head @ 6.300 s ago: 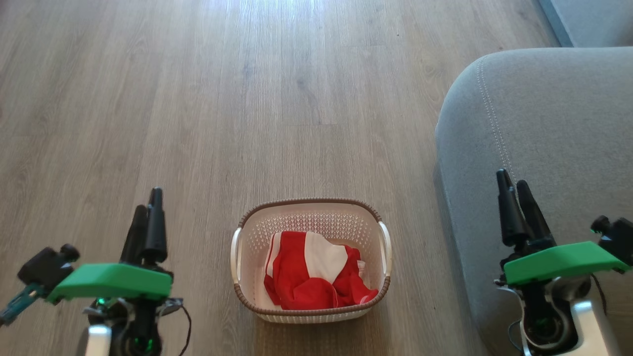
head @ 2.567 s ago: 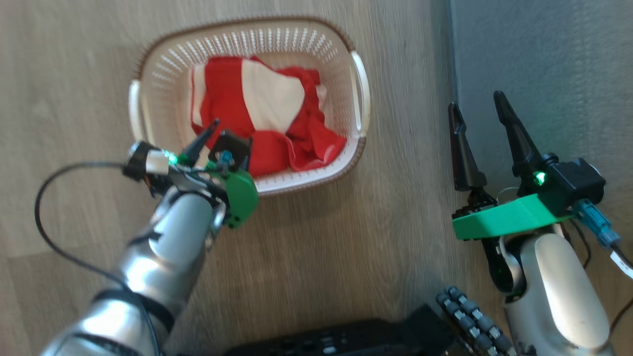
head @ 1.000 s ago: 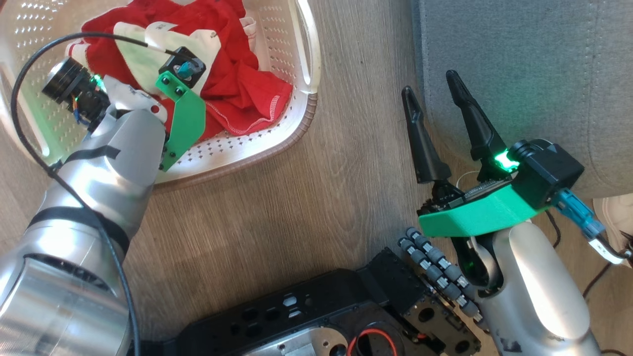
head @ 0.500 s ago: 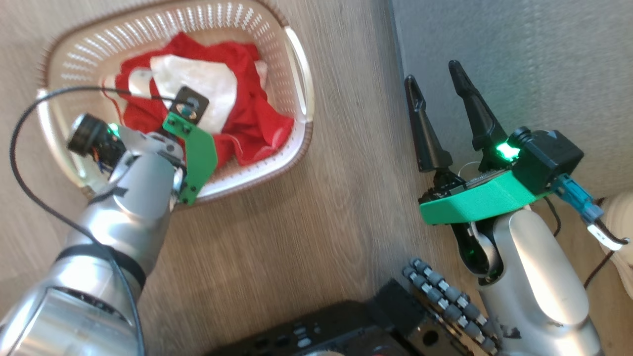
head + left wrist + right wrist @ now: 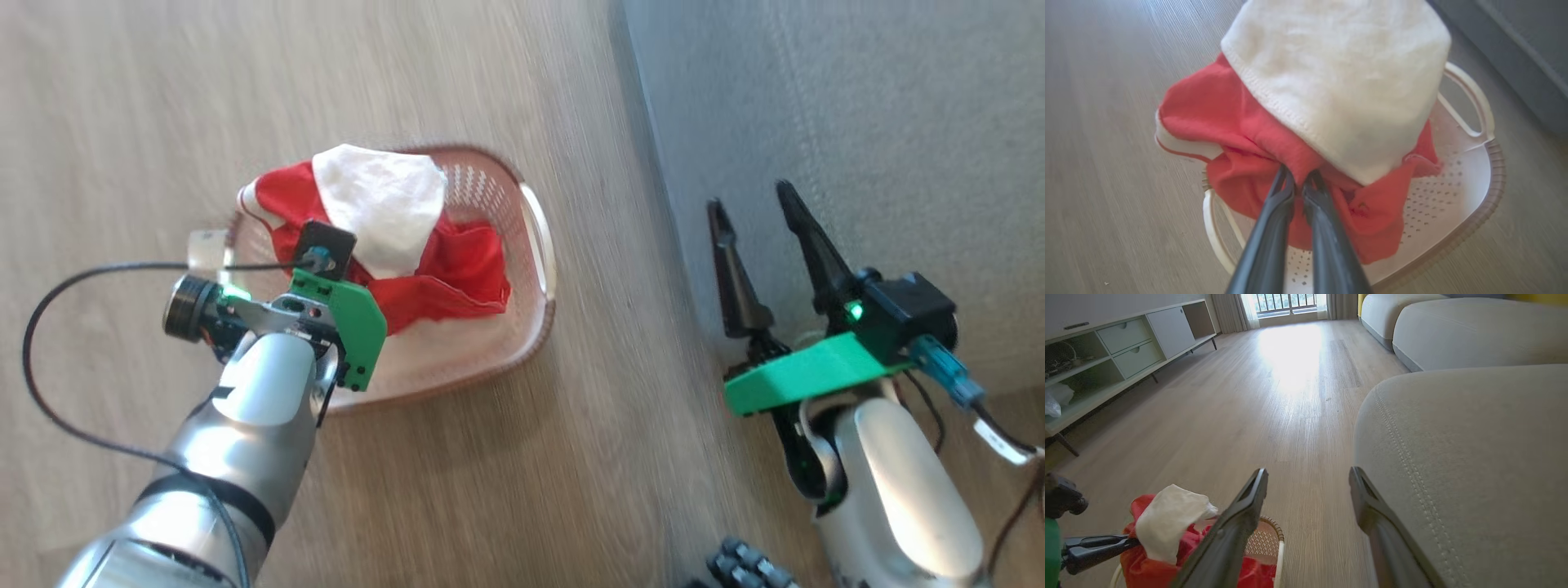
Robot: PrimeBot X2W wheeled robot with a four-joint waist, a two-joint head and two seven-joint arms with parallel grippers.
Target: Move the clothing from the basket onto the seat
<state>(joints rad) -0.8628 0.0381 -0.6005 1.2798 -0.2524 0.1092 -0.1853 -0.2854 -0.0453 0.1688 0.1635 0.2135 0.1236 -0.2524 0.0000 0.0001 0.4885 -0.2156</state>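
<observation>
Wooden floor (image 5: 122,122), one basket (image 5: 473,355), one clothing bundle (image 5: 445,278), grey seat (image 5: 857,122)

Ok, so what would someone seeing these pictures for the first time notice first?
The bright red and white clothing stands out first, bunched up over the cream basket on the wood floor and pinched in the shut left hand. Next comes the big grey seat to the basket's right, with the right hand open and empty near its edge.
</observation>
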